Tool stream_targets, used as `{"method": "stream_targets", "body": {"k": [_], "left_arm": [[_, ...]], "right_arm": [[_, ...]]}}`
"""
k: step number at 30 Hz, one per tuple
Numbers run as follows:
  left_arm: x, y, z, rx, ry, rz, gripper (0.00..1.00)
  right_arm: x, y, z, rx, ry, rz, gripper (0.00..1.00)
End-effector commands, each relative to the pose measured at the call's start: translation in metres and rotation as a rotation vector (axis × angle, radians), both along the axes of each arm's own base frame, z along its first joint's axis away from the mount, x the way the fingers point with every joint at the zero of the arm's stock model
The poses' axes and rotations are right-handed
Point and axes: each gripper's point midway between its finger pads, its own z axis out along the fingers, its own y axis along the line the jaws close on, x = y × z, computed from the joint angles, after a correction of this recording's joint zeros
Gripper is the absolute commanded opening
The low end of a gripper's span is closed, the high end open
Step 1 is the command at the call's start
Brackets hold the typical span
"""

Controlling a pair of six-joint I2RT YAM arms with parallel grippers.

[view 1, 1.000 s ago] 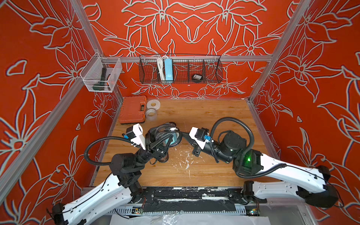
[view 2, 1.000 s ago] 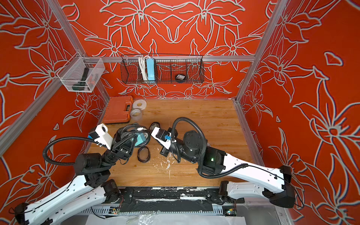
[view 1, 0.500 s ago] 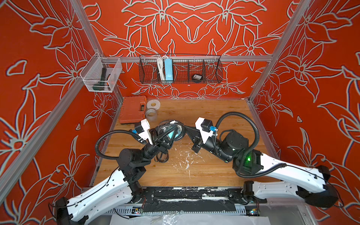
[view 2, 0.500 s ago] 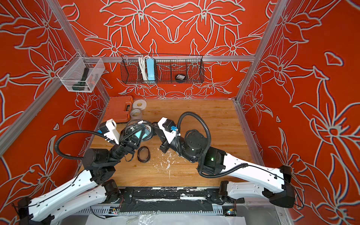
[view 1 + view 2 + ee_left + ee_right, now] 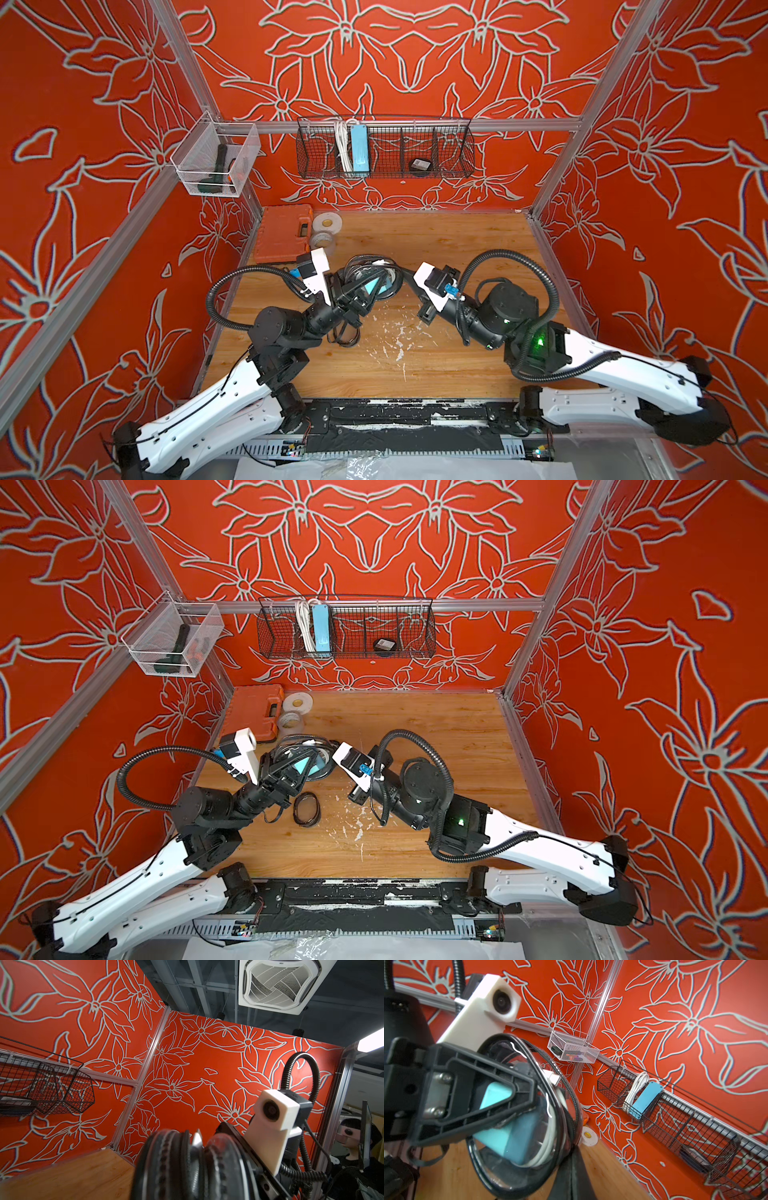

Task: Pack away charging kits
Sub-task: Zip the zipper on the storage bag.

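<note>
Plug adapter (image 5: 519, 1140) in case (image 5: 500, 1176), toolbox (image 5: 282, 232) behind it.

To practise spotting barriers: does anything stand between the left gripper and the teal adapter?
Yes, the clear wall of the case does. The adapter and cable lie inside the case, and the left gripper closes on it from outside that wall.

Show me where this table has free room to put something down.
Free: back right of the table, between the tape rolls and the right wall; also the front strip between the arm bases. Crowded: the back left corner with the orange tool case, and the middle, around the clear oval case and black loop.
</note>
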Motion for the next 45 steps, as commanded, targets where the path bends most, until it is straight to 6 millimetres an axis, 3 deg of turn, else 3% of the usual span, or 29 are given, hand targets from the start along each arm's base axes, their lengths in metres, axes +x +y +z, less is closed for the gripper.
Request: {"method": "stream_targets", "body": {"k": [1,3,6,19,30,38,45], "left_arm": [[-0.003,-0.011,-0.015,0.103,0.015,-0.032,0.0],[0.0,-0.013,-0.025,0.142,0.038,-0.026,0.0],[0.002,-0.016,-0.037,0.192,0.062,-0.028,0.0],[0.009,-0.035,-0.096,0.417,0.145,-0.068,0.0],[0.02,-0.053,-0.132,0.512,0.206,-0.117,0.0],[0.03,-0.065,-0.153,0.574,0.25,-0.145,0.0],[0.032,-0.072,-0.164,0.601,0.264,-0.171,0.0]], "right_arm": [[0.006,-0.016,0.003,-0.067,-0.122,-0.051,0.0],[0.02,-0.029,0.005,-0.074,-0.102,-0.107,0.0],[0.021,-0.035,0.002,-0.077,-0.104,-0.082,0.0],[0.034,-0.036,-0.01,-0.216,-0.182,-0.059,0.0],[0.055,-0.04,0.005,-0.298,-0.289,-0.116,0.0],[0.041,-0.045,0.02,-0.309,-0.368,-0.067,0.0],[0.047,-0.048,0.031,-0.334,-0.371,-0.083,0.0]]}}
